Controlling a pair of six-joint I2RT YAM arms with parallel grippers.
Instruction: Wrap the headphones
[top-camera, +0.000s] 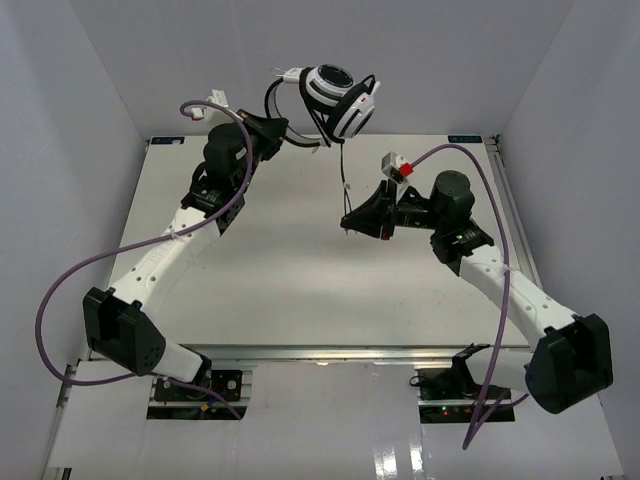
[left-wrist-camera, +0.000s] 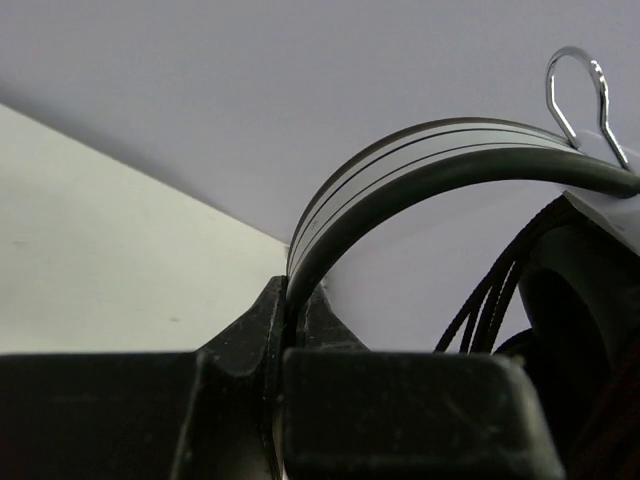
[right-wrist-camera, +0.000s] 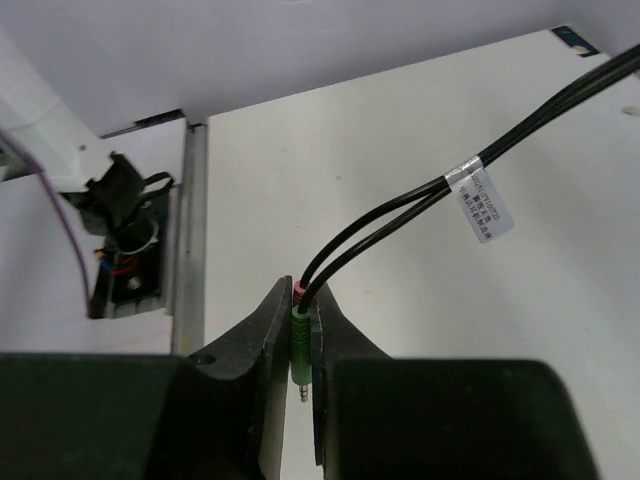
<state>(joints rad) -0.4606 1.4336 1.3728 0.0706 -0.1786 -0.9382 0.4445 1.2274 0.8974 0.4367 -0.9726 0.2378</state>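
The white-and-black headphones (top-camera: 340, 98) hang in the air at the table's far edge, with cord coiled round them. My left gripper (top-camera: 288, 134) is shut on their black headband (left-wrist-camera: 420, 165), which arcs up from between the jaws; a dark earcup (left-wrist-camera: 585, 310) and cord loops (left-wrist-camera: 488, 292) show at the right. The thin black cord (top-camera: 345, 172) drops to my right gripper (top-camera: 350, 223). That gripper (right-wrist-camera: 302, 335) is shut on the cord's green and pink plugs (right-wrist-camera: 301, 330) high above the table. The doubled cord (right-wrist-camera: 400, 215) carries a white label (right-wrist-camera: 485, 205).
The white table (top-camera: 280, 270) lies below both arms. Purple arm cables (top-camera: 60, 290) loop at the left and right. A metal rail and an arm base (right-wrist-camera: 120, 240) lie along the table's near edge. A wire clip (left-wrist-camera: 575, 90) sits on the headband.
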